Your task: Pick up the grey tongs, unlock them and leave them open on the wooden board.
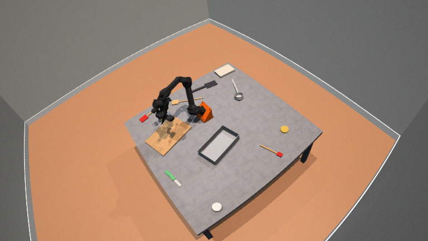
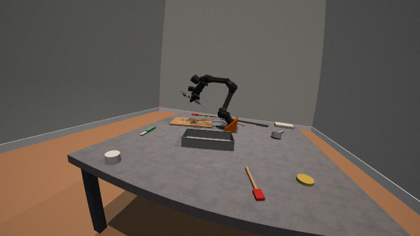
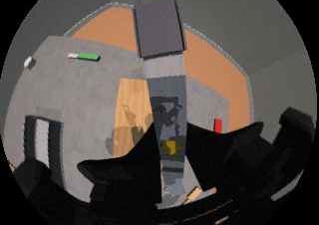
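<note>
The grey tongs [image 2: 201,104] [image 3: 167,88] are in the air, gripped across their middle. In the exterior view they slant, the left end higher and the right end lower. My gripper [image 2: 193,99] [image 3: 164,122] is shut on them, above the far end of the wooden board [image 1: 153,141] [image 2: 176,123] [image 3: 131,92]. In the wrist view a dark block with two thin prongs is at the tongs' far end, and a yellow part shows between the fingers. Whether the lock is released cannot be told. The roasting tin [image 1: 218,146] [image 2: 207,143] stands with nothing across it.
A red-headed tool [image 1: 144,118] [image 3: 218,125] lies beyond the board. A wooden spatula [image 1: 175,101] and a black spatula [image 1: 210,84] lie behind the arm. A green-handled tool [image 1: 170,175] [image 2: 150,129] [image 3: 89,57] lies near the table's edge. The orange base [image 1: 205,112] [image 2: 231,125] is beside the board.
</note>
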